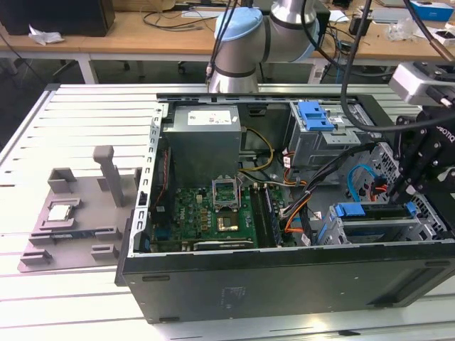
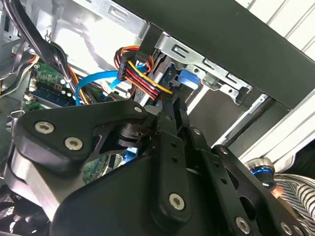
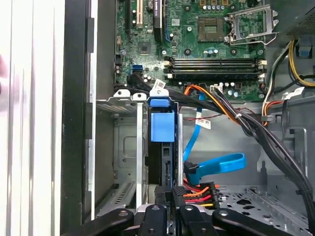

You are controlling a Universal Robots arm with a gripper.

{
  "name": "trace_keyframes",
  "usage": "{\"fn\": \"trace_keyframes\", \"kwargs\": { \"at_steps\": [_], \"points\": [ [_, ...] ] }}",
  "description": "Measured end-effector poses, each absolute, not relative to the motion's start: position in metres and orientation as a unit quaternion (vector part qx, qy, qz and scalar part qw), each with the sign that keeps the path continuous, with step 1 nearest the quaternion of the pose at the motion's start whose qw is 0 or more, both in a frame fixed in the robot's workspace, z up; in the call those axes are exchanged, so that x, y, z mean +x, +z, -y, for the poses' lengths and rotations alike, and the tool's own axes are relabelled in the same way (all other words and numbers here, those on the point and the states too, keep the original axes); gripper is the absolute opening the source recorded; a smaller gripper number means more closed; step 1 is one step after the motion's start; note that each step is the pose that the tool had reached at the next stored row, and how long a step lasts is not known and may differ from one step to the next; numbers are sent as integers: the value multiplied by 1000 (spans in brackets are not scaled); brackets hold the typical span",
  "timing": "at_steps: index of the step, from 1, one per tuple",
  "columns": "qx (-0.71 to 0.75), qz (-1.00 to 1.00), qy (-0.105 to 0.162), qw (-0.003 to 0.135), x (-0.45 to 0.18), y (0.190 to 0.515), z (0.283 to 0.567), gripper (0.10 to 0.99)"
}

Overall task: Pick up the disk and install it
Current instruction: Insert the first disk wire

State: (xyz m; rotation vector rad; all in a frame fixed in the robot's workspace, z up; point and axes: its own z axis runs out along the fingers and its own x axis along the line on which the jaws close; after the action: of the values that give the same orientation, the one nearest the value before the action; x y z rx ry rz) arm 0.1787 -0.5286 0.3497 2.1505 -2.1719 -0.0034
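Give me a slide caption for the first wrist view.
Gripper closed on the disk, seated upright in the drive cage beside the motherboard.

Ext. high; wrist cams close on drive cage [image 3: 142, 147].

My fingertips [image 3: 170, 196] show in both wrist views, and the disk [image 3: 165, 162] sits edge-on in its bay [image 3: 129, 147], label out of sight.
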Motion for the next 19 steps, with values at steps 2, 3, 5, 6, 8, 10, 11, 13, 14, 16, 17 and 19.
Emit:
{"fn": "trace_keyframes", "kwargs": {
  "at_steps": [2,3,5,6,8,10,11,13,14,16,17,19],
  "points": [
    [703,710,-1,43,178,348,529,165],
    [703,710,-1,43,177,348,529,165],
    [703,710,-1,43,177,347,528,165],
    [703,710,-1,43,176,346,528,165],
    [703,710,-1,43,176,345,527,165],
    [703,710,-1,43,175,345,527,165],
    [703,710,-1,43,174,344,527,165],
    [703,710,-1,43,174,344,527,165],
    [703,710,-1,43,174,343,527,165],
    [703,710,-1,43,174,342,527,165],
    [703,710,-1,43,174,341,527,165],
    [703,710,-1,43,174,340,527,165]
  ]
}}
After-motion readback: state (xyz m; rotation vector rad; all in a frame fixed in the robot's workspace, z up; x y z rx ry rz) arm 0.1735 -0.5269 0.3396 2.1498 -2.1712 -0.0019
